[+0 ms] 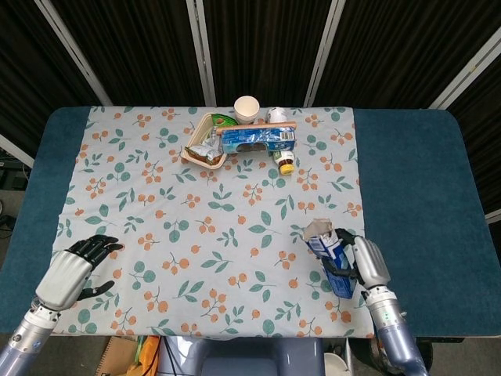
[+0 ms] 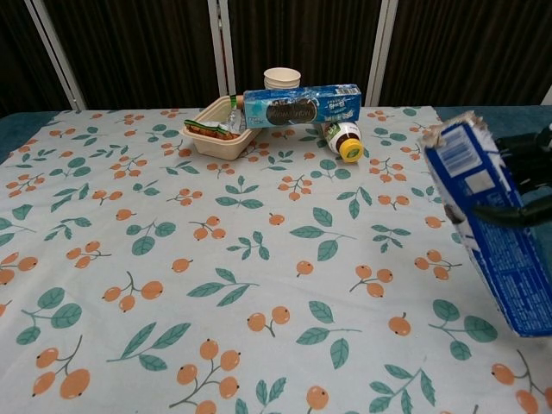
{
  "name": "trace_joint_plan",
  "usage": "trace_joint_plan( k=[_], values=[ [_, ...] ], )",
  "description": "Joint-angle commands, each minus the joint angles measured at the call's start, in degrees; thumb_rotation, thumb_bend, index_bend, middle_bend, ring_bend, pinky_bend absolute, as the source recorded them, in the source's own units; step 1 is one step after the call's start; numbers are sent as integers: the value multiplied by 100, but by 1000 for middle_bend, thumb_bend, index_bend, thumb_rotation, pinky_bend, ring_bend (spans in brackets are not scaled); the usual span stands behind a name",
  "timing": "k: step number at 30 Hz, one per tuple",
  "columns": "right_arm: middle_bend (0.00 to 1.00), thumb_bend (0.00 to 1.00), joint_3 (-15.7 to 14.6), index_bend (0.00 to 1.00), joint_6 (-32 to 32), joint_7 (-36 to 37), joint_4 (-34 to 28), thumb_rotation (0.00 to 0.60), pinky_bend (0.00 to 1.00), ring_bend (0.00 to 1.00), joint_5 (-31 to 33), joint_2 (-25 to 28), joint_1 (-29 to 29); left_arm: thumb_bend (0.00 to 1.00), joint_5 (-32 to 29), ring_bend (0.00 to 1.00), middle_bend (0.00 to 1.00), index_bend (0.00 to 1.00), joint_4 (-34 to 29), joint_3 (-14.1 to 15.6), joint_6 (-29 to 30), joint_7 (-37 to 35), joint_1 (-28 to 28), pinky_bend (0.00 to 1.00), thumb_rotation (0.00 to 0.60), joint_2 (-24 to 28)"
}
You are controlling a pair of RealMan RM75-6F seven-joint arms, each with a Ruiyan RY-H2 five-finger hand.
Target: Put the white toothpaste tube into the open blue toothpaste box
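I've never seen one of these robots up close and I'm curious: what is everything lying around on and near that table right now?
Tablecloth: one, white with orange berries and green leaves, over a dark blue table.
Blue toothpaste box: one, blue and white, open torn top, tilted, held at the near right.
Paper cup: one, cream, far edge middle.
Food tray: one, beige, holding wrappers, far middle.
Long blue carton: one, lying across the tray's right rim.
Small bottle: one, yellow cap, on its side beside the carton.
Left hand: grey with black fingers, holds nothing, near left corner.
Right hand: grey, grips the blue box.
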Motion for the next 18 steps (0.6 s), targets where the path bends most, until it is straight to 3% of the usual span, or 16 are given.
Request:
trace_joint_plan(
  k=[1,7,9,14,18],
  values=[
    [575,477,-300,455,-29,-847,449,600,325,517,52,-506,96,12,-4,233,245,257,-6,-24,-14,-20,16,390,600,6],
    [575,477,-118,453,40,-1529,843,600,325,514,207,-1228,293,12,15,233,244,256,-23,-71,-59,-45,52,390,600,4],
    [556,477,-63,401,-6,-1805,931,600,313,464,322,-1440,393,12,30,233,241,256,-35,-86,-73,-32,62,390,600,1],
    [204,436,18,15,-145,-2519,717,600,111,84,643,-1632,628,12,-2,233,228,252,-71,-126,-128,-33,93,378,600,16],
    [111,393,5,0,-5,-2925,493,600,67,4,610,-1485,672,12,-84,219,212,236,-195,-135,-211,-68,131,350,600,67]
  ],
)
